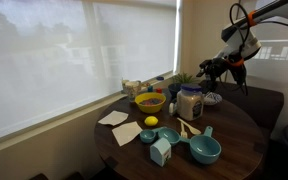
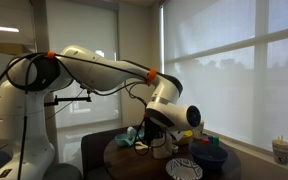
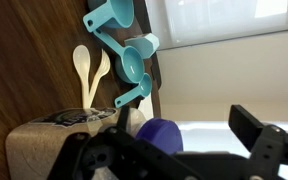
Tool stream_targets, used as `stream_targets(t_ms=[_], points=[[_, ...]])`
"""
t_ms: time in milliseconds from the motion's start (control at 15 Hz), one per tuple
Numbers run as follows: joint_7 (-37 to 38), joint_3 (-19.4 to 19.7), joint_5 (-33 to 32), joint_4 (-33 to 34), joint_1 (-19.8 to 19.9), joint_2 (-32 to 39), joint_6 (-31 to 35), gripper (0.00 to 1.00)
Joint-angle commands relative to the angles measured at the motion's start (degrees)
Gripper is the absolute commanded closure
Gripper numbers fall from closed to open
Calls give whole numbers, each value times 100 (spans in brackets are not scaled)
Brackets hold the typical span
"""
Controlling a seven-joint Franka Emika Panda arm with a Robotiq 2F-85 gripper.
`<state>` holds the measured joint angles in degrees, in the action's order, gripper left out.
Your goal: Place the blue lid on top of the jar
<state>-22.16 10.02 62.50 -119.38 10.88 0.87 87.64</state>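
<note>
Hand (image 1: 210, 67) raised, close to top of jar (image 1: 190, 102). Blue lid (image 3: 162, 135) between fingers; not gripped. Risk: off-centre lowering tips jar toward yellow bowl (image 1: 149, 100).

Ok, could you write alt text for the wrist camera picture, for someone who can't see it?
The robot's dark gripper fills the bottom edge, with a rounded dark blue lid showing between its fingers; it is not gripped. Beyond, on a dark wooden table, lie teal measuring cups, a pale spoon and fork and a jar.
</note>
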Motion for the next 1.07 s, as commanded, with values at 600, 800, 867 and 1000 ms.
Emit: stream_targets(t_ms=[600, 800, 867, 1000], points=[[-107, -16, -1622, 694, -54, -789, -99, 0], [-248, 43, -1495, 701, -62, -805, -62, 0], [-322, 47, -1527, 783, -72, -870, -62, 0], [-361, 51, -1582, 847, -84, -942, -63, 0]])
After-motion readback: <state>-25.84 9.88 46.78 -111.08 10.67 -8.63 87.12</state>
